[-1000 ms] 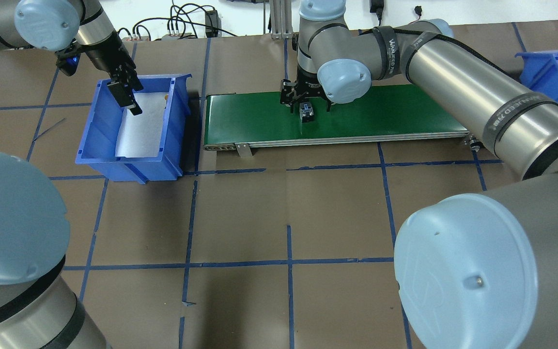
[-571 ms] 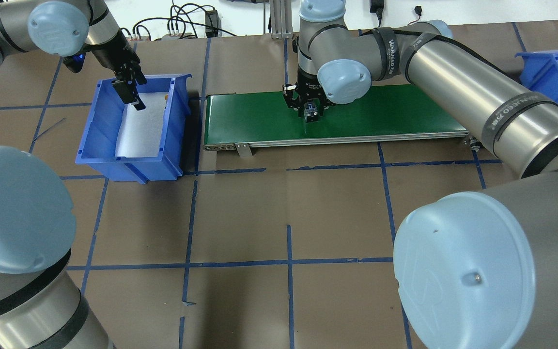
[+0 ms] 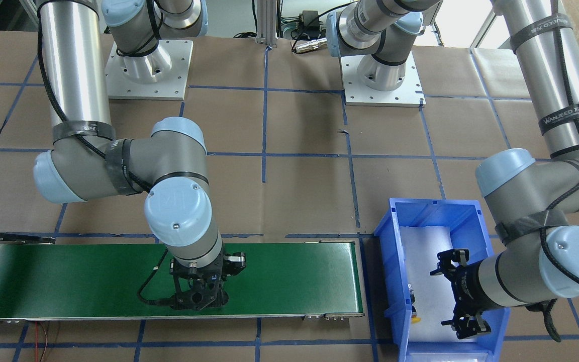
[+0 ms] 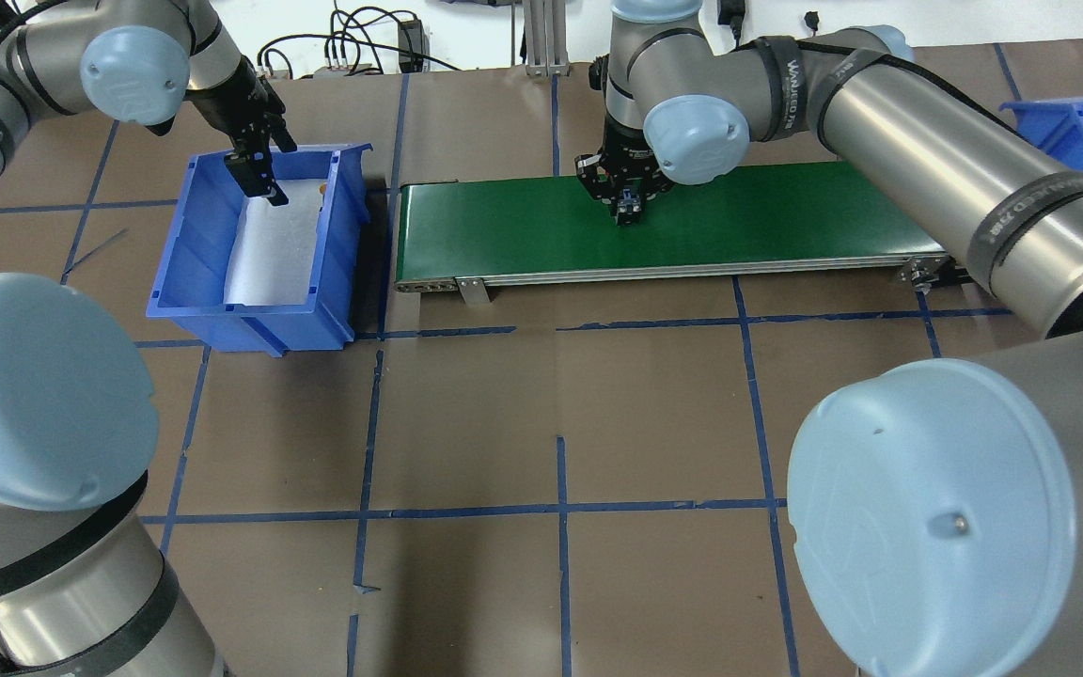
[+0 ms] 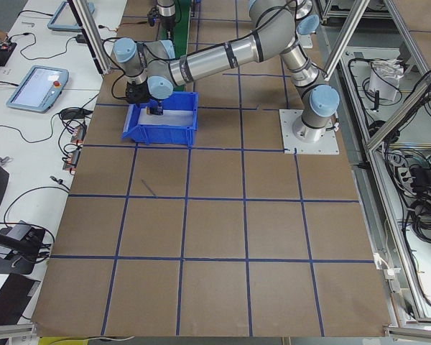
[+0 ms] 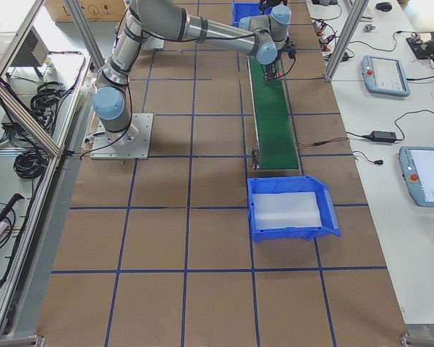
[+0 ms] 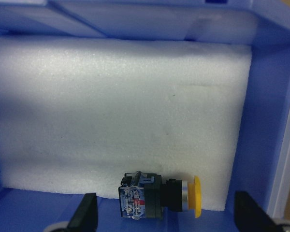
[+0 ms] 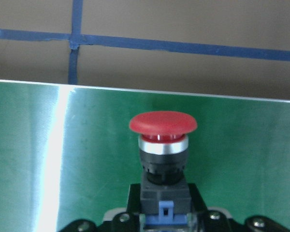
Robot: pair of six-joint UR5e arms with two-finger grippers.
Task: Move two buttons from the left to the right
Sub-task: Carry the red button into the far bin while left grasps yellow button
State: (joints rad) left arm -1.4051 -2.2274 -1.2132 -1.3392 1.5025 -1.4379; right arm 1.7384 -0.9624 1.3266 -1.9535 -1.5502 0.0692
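The red button is clamped by its body in the right claw, cap pointing outward, about midway along the green belt. The yellow button lies on its side at the edge of the white foam in the blue bin, near the corner by the belt and away from the robot; the left claw hangs over it, spread wide and empty. Belt and bin rest on a worktop of brown paper gridded with blue tape, with a second bin past the belt's other end and a white bench carrying pendants alongside.
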